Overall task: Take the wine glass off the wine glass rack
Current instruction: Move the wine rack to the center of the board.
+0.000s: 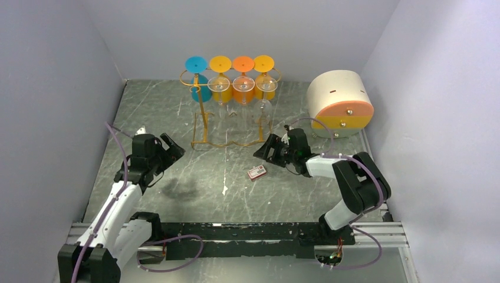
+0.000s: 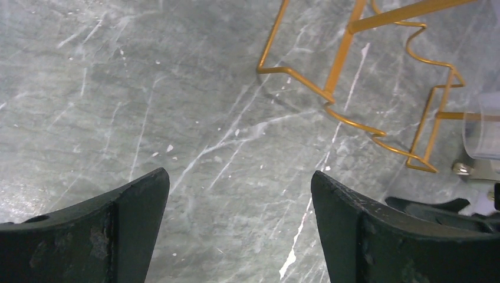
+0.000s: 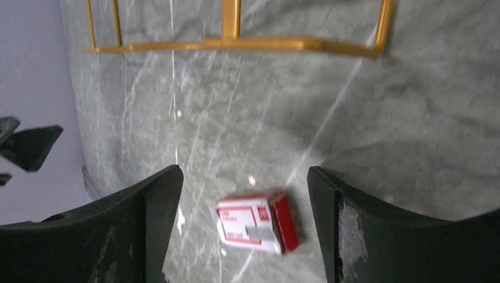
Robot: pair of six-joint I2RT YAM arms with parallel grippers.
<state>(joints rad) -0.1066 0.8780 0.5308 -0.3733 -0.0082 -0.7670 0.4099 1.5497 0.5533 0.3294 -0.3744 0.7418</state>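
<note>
Table (image 1: pixel 177 118) – grey-green marble-look top, white veins, pale walls on three sides.

Drawer unit (image 1: pixel 339 106) – cream, drum-shaped, orange and yellow fronts w/ small knobs. Stands far right, well apart from the rack.

Wine glass rack (image 1: pixel 202 112) – gold wire, upright at the far centre of the table, wire base flat on the top. Left wrist view shows its base corner and upright post (image 2: pixel 339 65); right wrist view shows a base bar (image 3: pixel 253 44) across the top of frame.

Wine glasses – seven, four coloured and three clear, all hanging bowl-down from the rack's top bar, feet up, side by side. Coloured ones L to R by foot: blue (image 1: pixel 196 63), yellow (image 1: pixel 220 63), orange (image 1: pixel 243 63), yellow (image 1: pixel 264 63). None off the rack.

Left gripper (image 1: pixel 174 150) – near-left of the rack base, apart from it. Jaws spread wide, nothing between them but bare table in the wrist view (image 2: pixel 239 177).

Right gripper (image 1: pixel 265 148) – just near-right of the rack base, not touching it as far as the overhead shows. Jaws apart, empty; wrist view (image 3: pixel 244 174) looks down between them at the table.

Small red-and-white box (image 1: pixel 256 172) – lies flat on the table just near of the right gripper, ungripped; seen low between the fingers in the wrist cam (image 3: pixel 256 224). Print too blurred to read.
</note>
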